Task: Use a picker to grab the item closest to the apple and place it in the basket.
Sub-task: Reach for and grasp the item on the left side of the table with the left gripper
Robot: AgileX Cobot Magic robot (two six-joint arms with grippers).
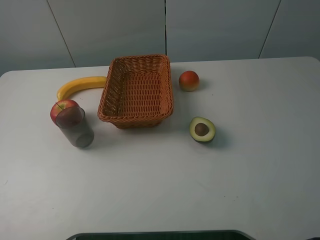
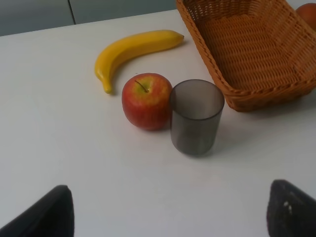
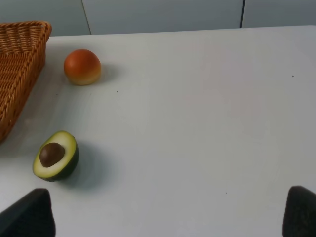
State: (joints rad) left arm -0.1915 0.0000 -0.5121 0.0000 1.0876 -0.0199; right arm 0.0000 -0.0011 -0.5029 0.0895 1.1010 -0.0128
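A red-and-yellow apple (image 1: 64,109) (image 2: 146,100) sits at the table's left. A dark translucent cup (image 1: 76,128) (image 2: 196,117) stands upright against it, touching its side, on the near side. The empty wicker basket (image 1: 135,120) (image 2: 266,91) lies just right of them. My left gripper (image 2: 170,212) is open, its two dark fingertips spread wide, short of the cup and apple. My right gripper (image 3: 163,215) is also open, with nothing between its fingers. Neither gripper shows in the exterior high view.
A yellow banana (image 1: 80,86) (image 2: 133,49) curves behind the apple, beside the basket's left wall. An orange-red round fruit (image 1: 189,80) (image 3: 82,66) lies right of the basket. A halved avocado (image 1: 202,129) (image 3: 55,155) rests nearer the front.
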